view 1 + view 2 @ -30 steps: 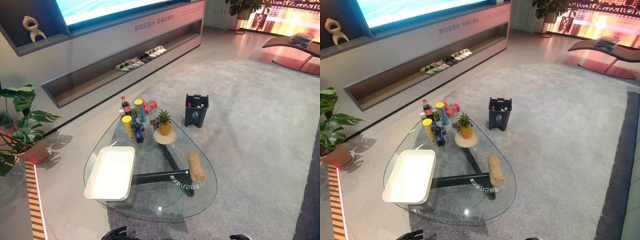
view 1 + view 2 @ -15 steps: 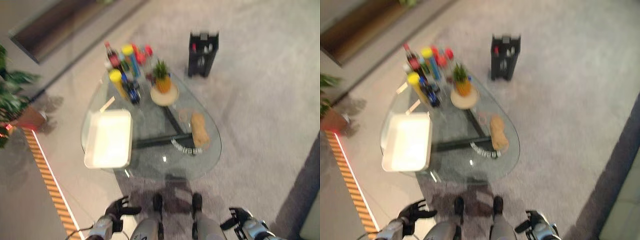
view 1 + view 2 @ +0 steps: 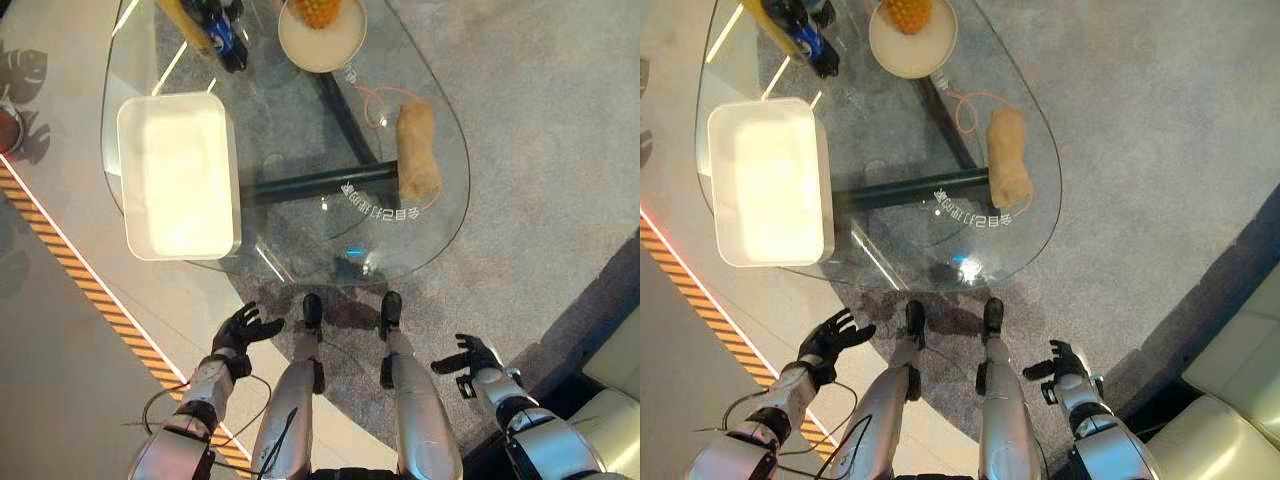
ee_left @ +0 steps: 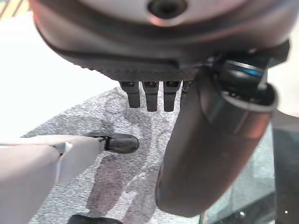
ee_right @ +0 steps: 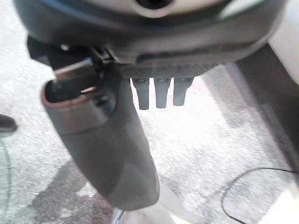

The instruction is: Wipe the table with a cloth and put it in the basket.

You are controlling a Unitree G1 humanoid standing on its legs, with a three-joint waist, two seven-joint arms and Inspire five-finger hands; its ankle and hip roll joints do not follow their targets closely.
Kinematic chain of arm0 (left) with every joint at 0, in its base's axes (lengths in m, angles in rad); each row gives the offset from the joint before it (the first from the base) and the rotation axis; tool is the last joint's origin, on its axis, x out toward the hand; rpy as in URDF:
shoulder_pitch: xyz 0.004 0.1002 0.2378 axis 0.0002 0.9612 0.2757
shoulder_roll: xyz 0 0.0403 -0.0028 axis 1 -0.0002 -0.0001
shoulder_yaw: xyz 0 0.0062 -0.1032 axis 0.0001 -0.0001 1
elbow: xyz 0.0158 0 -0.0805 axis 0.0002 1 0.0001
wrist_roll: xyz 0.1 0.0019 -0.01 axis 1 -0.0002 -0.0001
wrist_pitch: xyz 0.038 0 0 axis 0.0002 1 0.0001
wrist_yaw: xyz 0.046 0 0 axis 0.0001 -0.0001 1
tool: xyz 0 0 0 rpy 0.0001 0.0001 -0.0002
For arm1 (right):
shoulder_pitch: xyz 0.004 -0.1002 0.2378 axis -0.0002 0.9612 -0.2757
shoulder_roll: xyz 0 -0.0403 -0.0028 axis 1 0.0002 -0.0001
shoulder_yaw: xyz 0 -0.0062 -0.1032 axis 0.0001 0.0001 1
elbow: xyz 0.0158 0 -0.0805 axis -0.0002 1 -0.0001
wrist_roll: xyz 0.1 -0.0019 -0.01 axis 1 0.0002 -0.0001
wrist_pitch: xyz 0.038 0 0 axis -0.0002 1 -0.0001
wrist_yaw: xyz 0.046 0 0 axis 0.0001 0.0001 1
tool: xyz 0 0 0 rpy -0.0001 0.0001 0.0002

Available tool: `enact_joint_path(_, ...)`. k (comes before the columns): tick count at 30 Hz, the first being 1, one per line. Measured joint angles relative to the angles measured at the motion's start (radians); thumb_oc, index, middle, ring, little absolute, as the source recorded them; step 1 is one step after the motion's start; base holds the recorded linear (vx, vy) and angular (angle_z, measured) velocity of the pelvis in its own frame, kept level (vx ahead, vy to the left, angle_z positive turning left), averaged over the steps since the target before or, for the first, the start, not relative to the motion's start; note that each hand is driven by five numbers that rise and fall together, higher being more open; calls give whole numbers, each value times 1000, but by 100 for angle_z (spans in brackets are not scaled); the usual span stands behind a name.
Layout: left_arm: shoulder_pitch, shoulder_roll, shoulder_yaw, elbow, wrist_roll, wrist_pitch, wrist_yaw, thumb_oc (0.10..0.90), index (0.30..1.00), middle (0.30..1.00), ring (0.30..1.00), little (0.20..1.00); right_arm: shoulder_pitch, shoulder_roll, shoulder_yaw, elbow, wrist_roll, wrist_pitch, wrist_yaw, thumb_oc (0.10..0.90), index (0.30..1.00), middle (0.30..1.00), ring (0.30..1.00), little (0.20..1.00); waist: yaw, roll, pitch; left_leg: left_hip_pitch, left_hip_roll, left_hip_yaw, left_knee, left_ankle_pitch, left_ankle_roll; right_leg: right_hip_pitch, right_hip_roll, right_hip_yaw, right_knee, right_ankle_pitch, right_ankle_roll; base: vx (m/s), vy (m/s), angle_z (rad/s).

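Both hands hang low, short of the oval glass bench (image 3: 440,215): left hand (image 3: 243,330) with fingers spread and released, right hand (image 3: 470,357) loosely released too. On the bench, white rectangular basket (image 3: 178,175) left, rolled tan cloth (image 3: 417,150) right; a plate's fruit is cut off.
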Motion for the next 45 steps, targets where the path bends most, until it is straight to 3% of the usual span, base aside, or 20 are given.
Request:
enact_joint_path(3, 1, 8, -1, 3, 0, 7, 2, 800, 900, 900, 900, 900, -20, -1, -3, 2, 9, -10, -8, 800, 900, 900, 900, 900, 0, -8, 0, -83, -8, -9, 138, -62, -2, -89, -18, 7, 154, -82, -10, -28, -43, 14)
enact_joint_path(11, -3, 23, 0, 13, 0, 39, 0, 800, 900, 900, 900, 900, -80, -15, -7, -2, 18, -54, -22, 800, 900, 900, 900, 900, -3, -20, 6, -240, 9, -28, 281, -91, -8, -236, -3, 19, 271, -95, -23, 0, -5, -1)
enact_joint_path(20, -7, 27, -1, 2, 0, 39, 0, 800, 900, 900, 900, 900, -83, -41, -8, -15, 84, -113, -70, 800, 900, 900, 900, 900, -2, -22, 8, -272, 13, -47, 287, -91, -8, -258, 0, 6, 274, -95, -23, 4, -4, 1)
enact_joint_path(26, -14, 30, -6, -21, -19, 43, 3, 800, 900, 900, 900, 900, -144, -74, -43, -141, 165, -189, -203, 800, 900, 900, 900, 900, -1, -22, 8, -277, 9, -47, 290, -90, -8, -263, 1, 0, 274, -93, -31, 3, -3, 1)
enact_joint_path(31, -14, 33, -34, -31, -38, 36, 7, 800, 900, 900, 900, 900, -301, -142, -44, -300, 228, -218, -338, 800, 900, 900, 900, 900, 1, -22, 8, -282, 5, -46, 285, -87, -4, -269, -1, 0, 271, -91, -35, -7, 16, 0)
enact_joint_path(37, -14, 32, -48, -25, -40, 28, 6, 800, 900, 900, 900, 900, -455, -157, -5, -436, 245, -218, -433, 800, 900, 900, 900, 900, 14, -22, 9, -290, 5, -44, 267, -82, -9, -281, 0, 0, 255, -80, -40, -15, 42, -1)
enact_joint_path(45, -15, 23, -80, -25, -72, -6, 6, 800, 900, 900, 900, 900, -490, -147, 48, -470, 243, -175, -495, 800, 900, 900, 900, 900, 43, -19, 10, -290, 0, -36, 253, -82, -8, -281, -6, 1, 248, -78, -42, 4, 36, 0)
